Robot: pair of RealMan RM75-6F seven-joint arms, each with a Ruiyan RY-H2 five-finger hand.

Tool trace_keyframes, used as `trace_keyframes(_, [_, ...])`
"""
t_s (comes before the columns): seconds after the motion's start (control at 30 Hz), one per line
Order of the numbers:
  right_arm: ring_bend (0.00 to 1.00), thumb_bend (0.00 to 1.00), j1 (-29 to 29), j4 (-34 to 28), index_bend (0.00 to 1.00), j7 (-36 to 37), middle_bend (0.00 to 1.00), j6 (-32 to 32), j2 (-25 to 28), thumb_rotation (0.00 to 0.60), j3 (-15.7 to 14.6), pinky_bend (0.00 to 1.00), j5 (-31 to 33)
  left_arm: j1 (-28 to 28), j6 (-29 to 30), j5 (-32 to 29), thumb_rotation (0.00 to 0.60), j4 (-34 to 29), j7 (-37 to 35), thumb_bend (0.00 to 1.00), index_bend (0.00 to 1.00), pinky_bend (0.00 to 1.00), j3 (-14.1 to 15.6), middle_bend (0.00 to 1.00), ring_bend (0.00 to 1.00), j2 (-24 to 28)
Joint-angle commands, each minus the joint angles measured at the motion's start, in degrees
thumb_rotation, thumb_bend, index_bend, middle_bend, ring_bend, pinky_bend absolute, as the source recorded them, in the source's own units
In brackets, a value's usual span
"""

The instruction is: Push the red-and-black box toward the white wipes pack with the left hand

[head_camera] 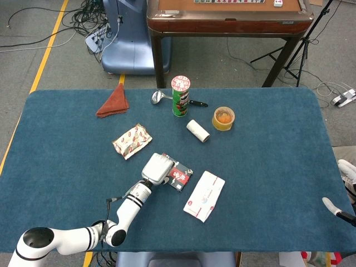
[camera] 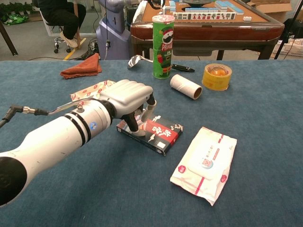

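Head view. The left hand (head_camera: pixel 158 167) is sitting just below centre frame, fingers curled down over the left end of the red-and-black box (head_camera: pixel 180 176); it is pressing on the box rather than visibly lifting it, and whether any finger is wrapping under an edge cannot be told. The box is lying flat on the blue table (head_camera: pixel 267 144), just left of the white wipes pack (head_camera: pixel 204 195), with a narrow gap remaining. The right hand (head_camera: pixel 344 192) is showing at the lower right edge, fingers apart, holding nothing.

Risk: the contact is sitting on one end of the box, so an off-axis push is likely to rotate it instead of translating it — the box could then slide past the pack's upper end. Excess travel could shove the soft pack along.

Count in this view: one box, one wipes pack, one red-and-white snack packet (head_camera: pixel 132 141), one red cloth (head_camera: pixel 113 102), one green chip can (head_camera: pixel 179 95), one spoon (head_camera: pixel 158 97), one white roll (head_camera: pixel 197 130), one tape ring (head_camera: pixel 223 118).

Chest view. The left hand (camera: pixel 130 96) is occupying centre-left frame, fingers bearing on the near-left end of the box (camera: pixel 158 133); the wipes pack (camera: pixel 204 162) is lying to the lower right, apart from it. Downward pressure could also tip the box's far end — judged, not seen. The counts are matching: one of each.
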Motion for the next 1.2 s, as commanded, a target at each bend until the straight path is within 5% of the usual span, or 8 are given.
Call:
trace_keyframes(0.03, [0.2,0.06,-0.1,0.1,0.18,0.3,0.21,0.2,0.1,0.6,0.0,0.35,-0.1,0.2,0.8,0.0,0.6,-1.2,0.7,0.0,0.85,1.0,0.1,1.0,0.87,0.8])
trace_keyframes(0.33, [0.2,0.06,-0.1,0.1,0.18,0.0,0.21,0.1,0.0,0.6,-0.2,0.35,-0.6,2.2,5.0,-0.3,0.6,-9.2,4.8,0.0,0.85,1.0,0.4,1.0,0.87,5.8])
trace_keyframes(0.57, [0.2,0.06,0.1,-0.1,0.18,-1.4,0.21,-0.3,-0.4,0.6,-0.3,0.35,-0.9,7.1,11.1,-1.5,0.6,-21.4,10.8,0.0,0.8,1.0,3.3,1.0,0.84,14.1])
trace_keyframes(1.0, [0.2,0.05,2.0,-1.4,0.18,-7.4,0.21,-4.7,-1.8,0.6,-0.8,0.35,-1.0,20.3,28.8,16.8,0.6,-27.9,-2.0,0.0,0.75,0.95,12.2,0.87,0.7,27.8])
trace_keyframes(1.2, [0.2,0.04,3.2,-2.2,0.18,-9.4,0.21,-7.3,-2.0,0.6,-0.6,0.35,-0.2,26.5,34.3,17.7,0.6,-27.4,-6.4,0.0,0.63,0.85,14.0,0.64,0.54,31.6])
